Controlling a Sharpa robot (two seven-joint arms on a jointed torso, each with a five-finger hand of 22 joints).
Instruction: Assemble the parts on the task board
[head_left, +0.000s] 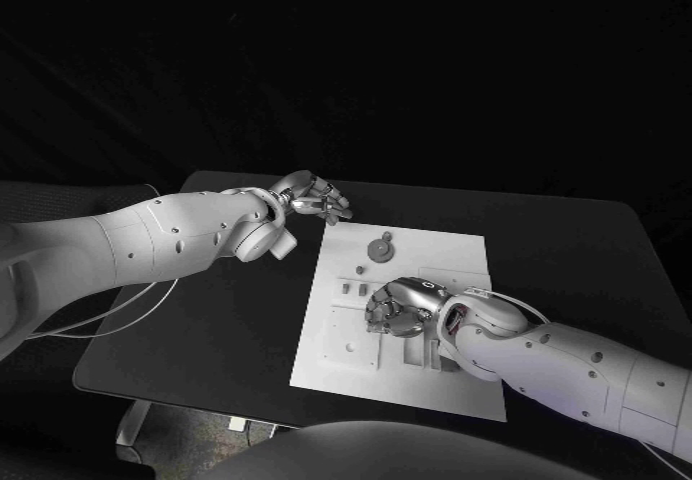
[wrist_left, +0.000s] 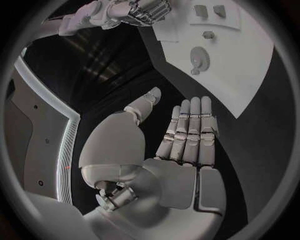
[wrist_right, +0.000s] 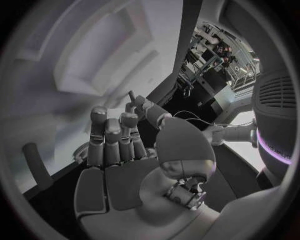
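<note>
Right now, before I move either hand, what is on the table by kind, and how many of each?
Board: 1
Round disc: 1
Small blocks: 3 in plain sight; the right hand may hide more
Hands: 2, with the left hand
Total: 7

Right hand (wrist_right: 119, 165) over task board (wrist_right: 75, 65)

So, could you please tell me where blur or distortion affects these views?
Head view: sharp, task board bright against the dark table. Left wrist view: fisheye bends the board's edges; left hand crisp. Right wrist view: board close and blurred; right hand in focus.
</note>
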